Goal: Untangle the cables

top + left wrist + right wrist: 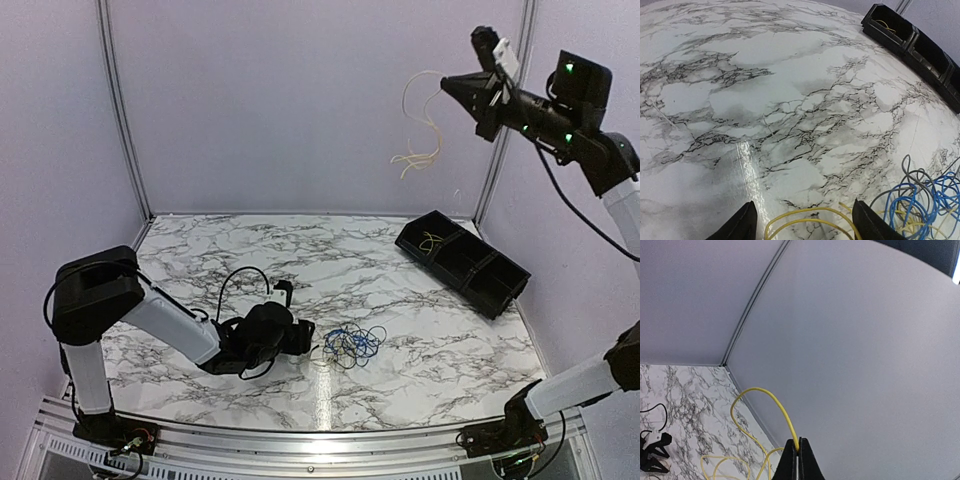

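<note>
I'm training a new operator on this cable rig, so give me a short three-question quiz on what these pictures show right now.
1. True or false: the right end effector is shut on a yellow cable and holds it in the air, clear of the table.
2. The tangle lying beside the open left end effector is mostly which colour? A red, B blue, C green.
3. Fill in: the black bin sits at the table's far ____ corner.

Key: 1 true. 2 B. 3 right.
</note>
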{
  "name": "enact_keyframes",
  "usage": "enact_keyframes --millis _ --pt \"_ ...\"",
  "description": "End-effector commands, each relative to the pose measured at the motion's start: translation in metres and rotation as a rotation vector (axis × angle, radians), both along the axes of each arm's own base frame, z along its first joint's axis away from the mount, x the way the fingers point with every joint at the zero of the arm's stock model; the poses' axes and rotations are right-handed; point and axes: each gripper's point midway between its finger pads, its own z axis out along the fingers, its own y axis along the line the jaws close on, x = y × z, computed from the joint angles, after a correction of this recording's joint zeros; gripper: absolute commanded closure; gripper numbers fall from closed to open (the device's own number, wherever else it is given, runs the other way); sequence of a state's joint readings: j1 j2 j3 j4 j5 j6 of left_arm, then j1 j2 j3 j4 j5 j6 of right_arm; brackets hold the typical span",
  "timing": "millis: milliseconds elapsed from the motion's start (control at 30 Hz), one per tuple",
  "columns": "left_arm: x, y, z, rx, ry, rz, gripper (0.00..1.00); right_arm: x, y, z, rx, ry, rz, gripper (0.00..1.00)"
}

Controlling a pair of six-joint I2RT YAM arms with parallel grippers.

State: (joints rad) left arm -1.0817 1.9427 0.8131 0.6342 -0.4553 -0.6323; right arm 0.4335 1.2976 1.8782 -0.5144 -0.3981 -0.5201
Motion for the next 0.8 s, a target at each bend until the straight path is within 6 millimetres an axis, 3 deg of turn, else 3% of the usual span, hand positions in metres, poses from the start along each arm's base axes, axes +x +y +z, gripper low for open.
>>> enact_keyframes --millis 0,133,367,500,600,633,767 --pt "-0.009 -0.011 0.061 0.017 -0.092 -0.133 0.30 0.042 -0.021 -0.038 -0.016 0.038 -0.158 1.00" --pt "-0.010 -0.013 0.115 0.044 -0.156 -0.187 0.29 0.077 -0.037 -0.089 -0.035 0.113 -0.245 1.00" --pt "-0.007 -0.015 0.203 0.125 -0.193 -0.219 0.26 0.138 -0.089 -0.148 -0.030 0.230 -0.375 1.00" --pt "-0.002 -0.009 0.233 0.169 -0.253 -0.214 0.22 0.175 -0.129 -0.178 0.013 0.302 -0.443 1.00" --pt "0.007 -0.005 0.246 0.208 -0.313 -0.197 0.19 0.198 -0.142 -0.202 0.016 0.346 -0.461 1.00" --pt "0.010 -0.004 0.246 0.233 -0.332 -0.192 0.19 0.208 -0.156 -0.210 0.020 0.361 -0.492 1.00" --pt "0.020 0.005 0.227 0.362 -0.362 -0.171 0.18 0.242 -0.171 -0.249 0.009 0.448 -0.524 1.00"
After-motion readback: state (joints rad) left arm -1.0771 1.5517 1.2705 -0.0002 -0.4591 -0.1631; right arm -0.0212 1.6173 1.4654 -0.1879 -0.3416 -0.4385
